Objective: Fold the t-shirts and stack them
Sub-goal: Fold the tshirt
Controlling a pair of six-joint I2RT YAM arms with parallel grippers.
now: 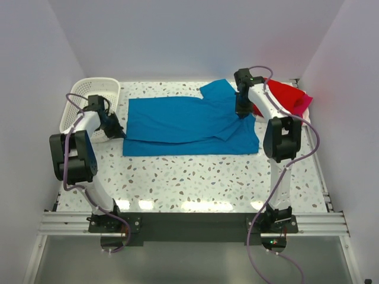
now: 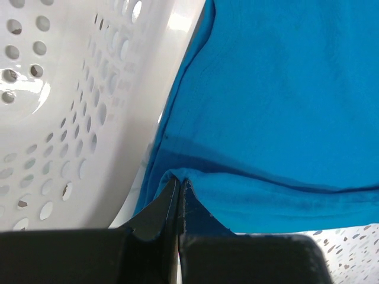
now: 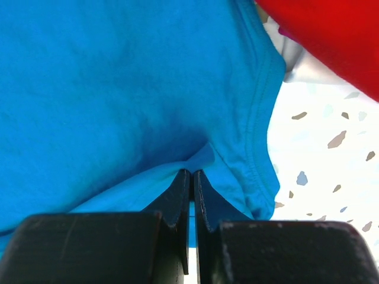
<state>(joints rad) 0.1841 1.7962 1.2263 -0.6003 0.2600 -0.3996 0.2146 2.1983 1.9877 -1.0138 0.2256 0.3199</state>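
A bright blue t-shirt (image 1: 183,124) lies spread across the middle of the table, partly folded. My left gripper (image 1: 120,134) is shut on the blue t-shirt's left edge (image 2: 195,195), right beside the basket. My right gripper (image 1: 241,113) is shut on a pinch of the blue t-shirt (image 3: 118,100) near its right side, close to a hemmed edge. A red t-shirt (image 1: 283,94) lies bunched at the back right, with a magenta-pink t-shirt (image 1: 303,105) showing under it. The red t-shirt (image 3: 331,35) also fills the upper right corner of the right wrist view.
A white mesh basket (image 1: 89,94) stands at the back left corner; its wall (image 2: 71,112) is close against my left gripper. White walls close the table in on three sides. Speckled tabletop (image 1: 195,177) shows in front of the blue t-shirt.
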